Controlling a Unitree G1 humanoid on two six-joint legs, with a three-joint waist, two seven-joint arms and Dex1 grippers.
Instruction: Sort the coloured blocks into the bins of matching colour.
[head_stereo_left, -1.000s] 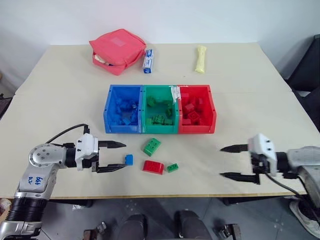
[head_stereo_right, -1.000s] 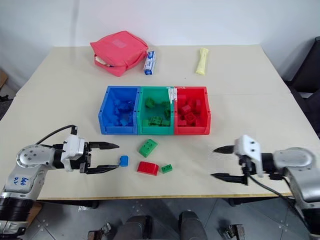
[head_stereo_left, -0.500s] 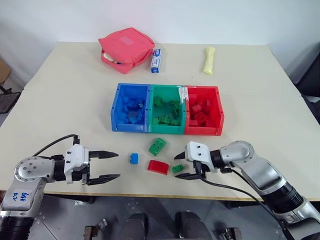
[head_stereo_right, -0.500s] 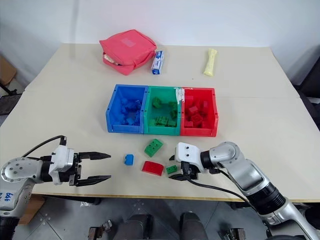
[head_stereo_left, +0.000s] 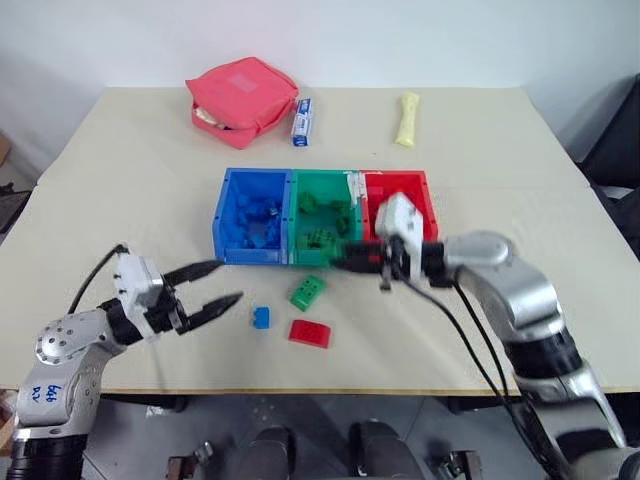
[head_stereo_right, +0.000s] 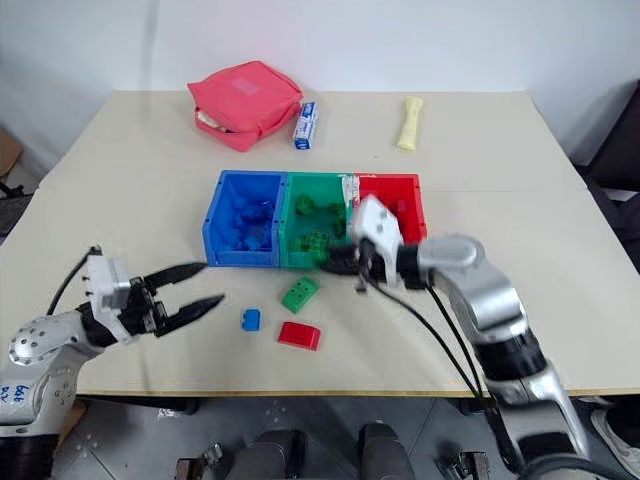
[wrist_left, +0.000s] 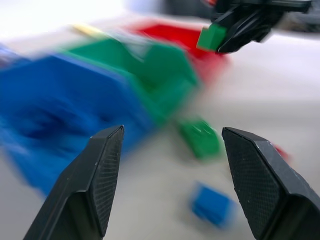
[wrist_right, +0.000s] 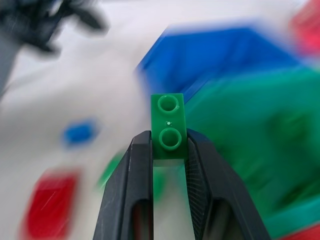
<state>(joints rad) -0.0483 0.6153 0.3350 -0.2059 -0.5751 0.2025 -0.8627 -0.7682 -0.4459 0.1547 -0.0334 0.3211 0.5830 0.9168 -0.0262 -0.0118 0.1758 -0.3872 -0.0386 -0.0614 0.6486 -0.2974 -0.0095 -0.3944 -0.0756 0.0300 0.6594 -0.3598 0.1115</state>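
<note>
Both right jaws on green block (wrist_right: 169, 131)

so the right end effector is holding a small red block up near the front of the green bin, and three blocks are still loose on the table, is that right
Not quite: the block in the right end effector is green, not red. The right wrist view shows a small two-stud green block pinched between its fingers. The rest holds: it is up near the front of the green bin, with a blue block, a larger green block and a red block loose on the table.
</note>
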